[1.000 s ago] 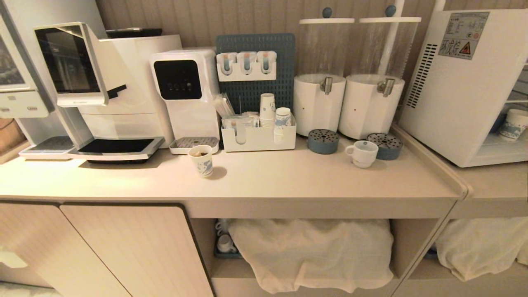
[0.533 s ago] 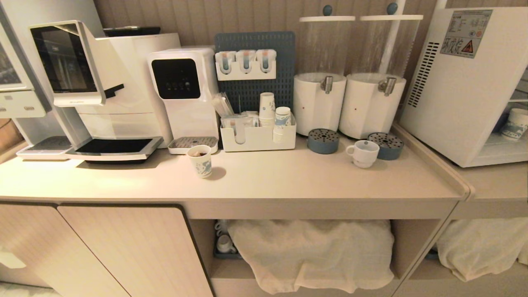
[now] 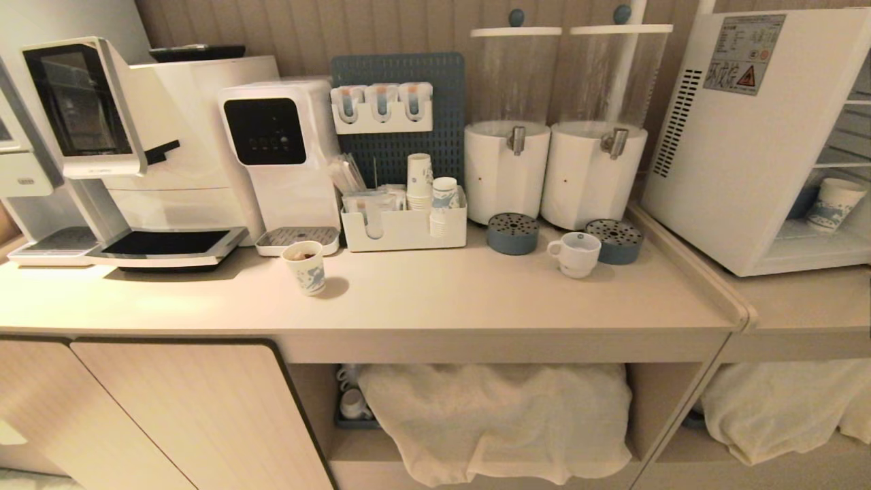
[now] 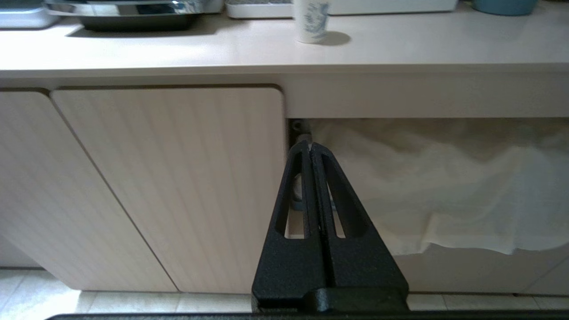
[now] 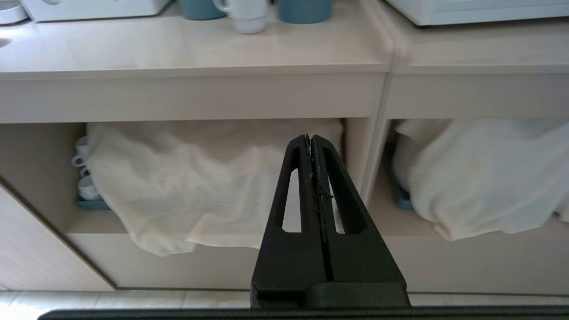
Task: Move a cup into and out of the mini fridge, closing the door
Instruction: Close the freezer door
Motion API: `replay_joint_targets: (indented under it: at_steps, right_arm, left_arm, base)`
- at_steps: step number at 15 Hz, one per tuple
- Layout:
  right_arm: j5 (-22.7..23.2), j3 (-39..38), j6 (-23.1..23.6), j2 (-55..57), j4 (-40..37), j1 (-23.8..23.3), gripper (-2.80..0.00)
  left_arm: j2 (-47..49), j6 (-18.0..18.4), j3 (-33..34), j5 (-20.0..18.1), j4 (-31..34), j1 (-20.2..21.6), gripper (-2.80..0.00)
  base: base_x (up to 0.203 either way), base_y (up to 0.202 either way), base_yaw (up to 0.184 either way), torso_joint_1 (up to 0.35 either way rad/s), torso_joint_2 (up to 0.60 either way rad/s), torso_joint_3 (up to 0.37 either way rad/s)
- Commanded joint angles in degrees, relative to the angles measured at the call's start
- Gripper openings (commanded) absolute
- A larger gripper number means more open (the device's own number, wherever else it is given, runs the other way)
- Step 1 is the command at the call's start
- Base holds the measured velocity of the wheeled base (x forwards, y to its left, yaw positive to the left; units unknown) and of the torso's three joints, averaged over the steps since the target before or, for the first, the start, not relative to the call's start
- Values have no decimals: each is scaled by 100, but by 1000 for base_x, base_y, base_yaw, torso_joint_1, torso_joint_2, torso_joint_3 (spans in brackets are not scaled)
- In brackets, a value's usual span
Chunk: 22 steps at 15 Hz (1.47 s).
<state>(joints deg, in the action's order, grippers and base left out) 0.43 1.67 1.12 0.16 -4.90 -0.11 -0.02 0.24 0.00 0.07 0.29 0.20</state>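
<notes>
counter (image 3: pixel 435 299): long pale top, carrying the machines at the left, two dispensers at the back and the cup toward its right end

fridge (image 3: pixel 735 150): white box on the lower side counter at the far right, well to the right of the cup; its interior shows open at the picture's right edge with a patterned paper cup (image 3: pixel 831 203) on a shelf; the door itself is not in view, so I cannot tell how far it is swung

cup (image 3: pixel 576 253): squat and white, upright on the counter, just in front of the gap between the two blue drip trays (image 3: pixel 512 233), handle pointing to the robot's left, away from the fridge

right gripper (image 5: pixel 311 141): fingers pressed together, holding nothing, hanging low in front of the open shelf with the white cloth (image 5: pixel 209 186), below counter height; in its own view the cup (image 5: pixel 246 13) stands above and a little to one side, near the top edge

left gripper (image 4: pixel 310 146): fingers together too, empty, low before the cabinet door (image 4: pixel 178 186); the cup is out of its view and only the paper cup (image 4: pixel 311 20) by the coffee machine shows

nearer arm: judged to be the right, since cup and fridge both lie on that side

coming move: probably keep moving rightward past the cup to the open fridge, leaving the cup on the counter

risk: drip trays close behind the cup leave little room for overshoot
</notes>
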Motion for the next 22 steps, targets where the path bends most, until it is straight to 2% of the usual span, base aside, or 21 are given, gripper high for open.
replay_joint_targets:
  at_steps: [1, 22]
  right_arm:
    - [1, 9, 2, 2, -2, 1, -280]
    - [1, 9, 2, 2, -20, -3, -280]
  left_arm:
    - [2, 2, 0, 2, 6, -2, -280]
    - [2, 2, 6, 2, 6, -8, -280]
  base:
    - [0, -194, -2, -1, -2, 1]
    - [0, -194, 0, 2, 2, 3]
